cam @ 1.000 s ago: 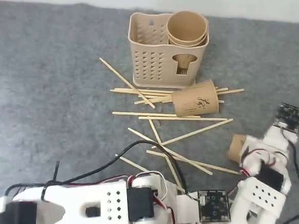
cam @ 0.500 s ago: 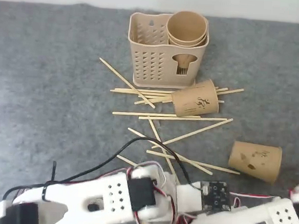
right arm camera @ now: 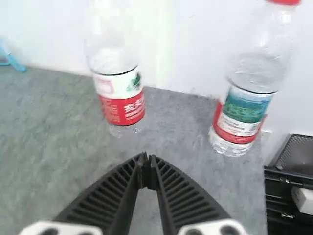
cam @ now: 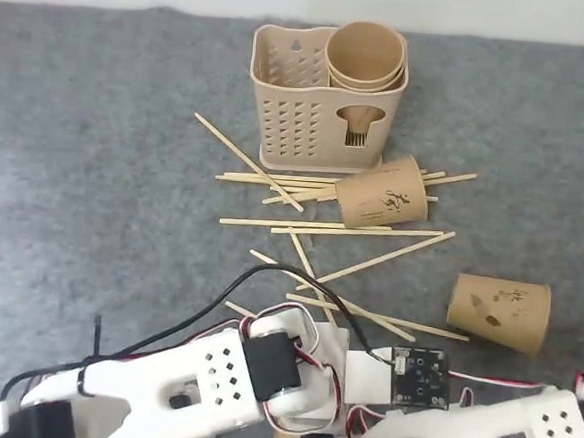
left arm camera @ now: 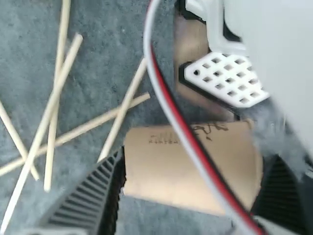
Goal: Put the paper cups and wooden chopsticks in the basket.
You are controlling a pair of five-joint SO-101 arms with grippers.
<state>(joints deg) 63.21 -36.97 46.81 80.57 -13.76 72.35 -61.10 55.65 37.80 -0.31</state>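
The beige basket (cam: pixel 309 120) stands at the far centre with paper cups (cam: pixel 365 54) stacked in its right compartment. One paper cup (cam: pixel 379 192) lies on its side across wooden chopsticks (cam: pixel 332 227) just in front of the basket. Another cup (cam: pixel 499 312) lies on its side at the right. More chopsticks (cam: pixel 366 309) are strewn over the middle of the mat. A third cup (left arm camera: pixel 161 166) lies on the mat by the arm bases, lengthwise between the fingers of my open left gripper (left arm camera: pixel 191 164). My right gripper (right arm camera: pixel 146 171) is shut and empty, raised toward a wall.
The grey mat (cam: pixel 95 165) covers the table. Both white arms (cam: pixel 210 394) crowd the near edge, with a black cable (cam: pixel 268 277) looping over the chopsticks. In the right wrist view, two water bottles (right arm camera: pixel 117 73) (right arm camera: pixel 249 93) stand against the wall.
The right arm has pulled back from the cup at the right, which now lies free and a little farther right. The left arm has shifted slightly at the near edge.
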